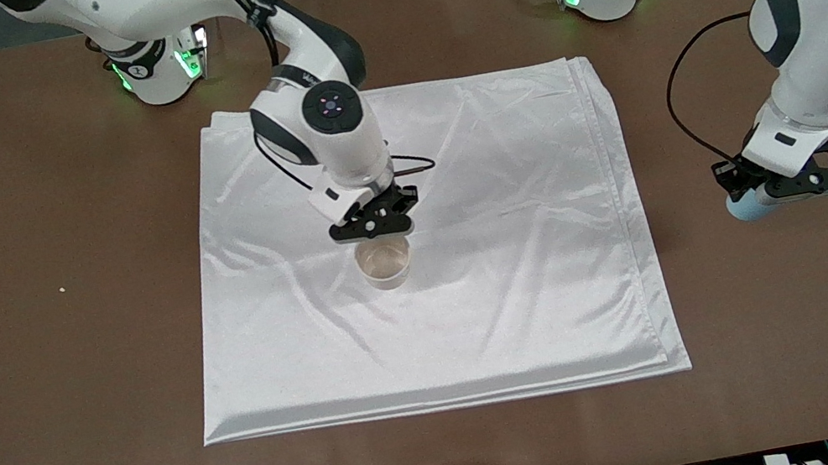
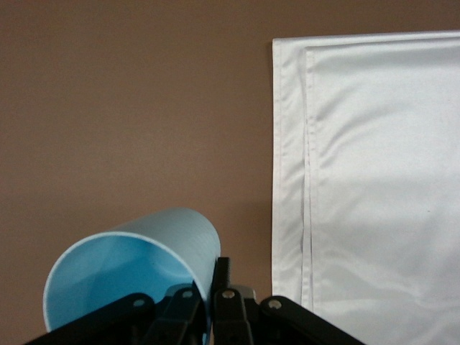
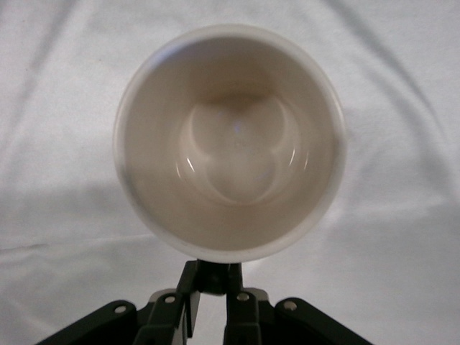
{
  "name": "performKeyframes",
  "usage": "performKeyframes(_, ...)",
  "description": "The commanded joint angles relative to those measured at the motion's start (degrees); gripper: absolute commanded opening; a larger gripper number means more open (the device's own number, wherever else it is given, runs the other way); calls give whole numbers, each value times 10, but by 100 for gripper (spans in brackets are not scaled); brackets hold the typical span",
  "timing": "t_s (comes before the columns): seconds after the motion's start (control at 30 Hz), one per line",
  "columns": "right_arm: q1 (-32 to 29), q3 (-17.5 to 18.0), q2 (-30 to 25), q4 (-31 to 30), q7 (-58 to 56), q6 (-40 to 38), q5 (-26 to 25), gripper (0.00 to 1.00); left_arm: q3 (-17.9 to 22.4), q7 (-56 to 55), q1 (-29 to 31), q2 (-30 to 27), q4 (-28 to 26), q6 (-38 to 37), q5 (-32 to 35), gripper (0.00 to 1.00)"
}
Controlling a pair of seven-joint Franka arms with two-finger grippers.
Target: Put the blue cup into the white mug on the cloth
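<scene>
working across the front view from the right arm's end, i have the right gripper (image 1: 372, 225) down at the middle of the cloth (image 1: 529, 306), its fingers pressed in on the rim of the white mug (image 1: 384, 262); the right wrist view shows the mug (image 3: 230, 144) upright, mouth open and empty, with the rim pinched between the fingertips. the mug sits on the cloth, roughly at its centre. farther along, off the cloth and over the bare brown table (image 1: 823, 331) toward the left arm's end, the left gripper (image 1: 802, 184) holds the blue cup (image 1: 746, 206); the left wrist view shows the fingers closed on the wall of the cup (image 2: 129, 266) at its rim, the cup tipped so its mouth faces the camera, with the folded edge of the cloth (image 2: 374, 180) just beside it. i judge the step in hand to be the carry: the mug is steadied, the cup is gripped but not yet brought over. next i would need to swing the left arm in over the cloth, turn the cup upright, line it over the mug's mouth and lower it in without striking the right gripper. count: one blue cup, one white mug, one cloth, two grippers.
</scene>
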Motion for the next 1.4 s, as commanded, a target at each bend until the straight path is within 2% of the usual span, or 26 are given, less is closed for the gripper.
performKeyframes(0.0,22,2,46,43,28,28,-34,0,-6,3,-1,0,56,-78,16,0)
performKeyframes(0.27,35,3,62,45,25,40,-34,0,-22,-4,-1,1,105,-144,15,0)
performKeyframes(0.43,40,8,71,44,23,40,-36,0,-34,-5,0,4,104,-146,15,0)
performKeyframes(0.57,40,14,82,44,24,40,-65,0,-35,-7,0,3,104,-146,15,0)
performKeyframes(0.87,47,15,97,44,26,57,-68,1,-39,-7,-1,3,104,-146,15,0)
performKeyframes(0.9,47,15,97,44,26,57,-68,5,-39,-7,-1,3,104,-146,15,0)
performKeyframes(0.97,47,15,97,44,27,57,-67,21,-40,-7,-1,3,104,-146,15,0)
performKeyframes(1.0,47,15,97,44,27,57,-67,35,-40,-7,-1,3,104,-146,15,0)
performKeyframes(1.03,47,15,96,44,26,57,-68,76,-40,-6,-1,3,104,-146,15,0)
performKeyframes(1.07,47,15,96,44,26,56,-68,100,-40,-6,-1,3,104,-146,15,0)
performKeyframes(1.37,44,15,82,44,24,48,-66,100,-49,-8,-1,3,102,-150,15,0)
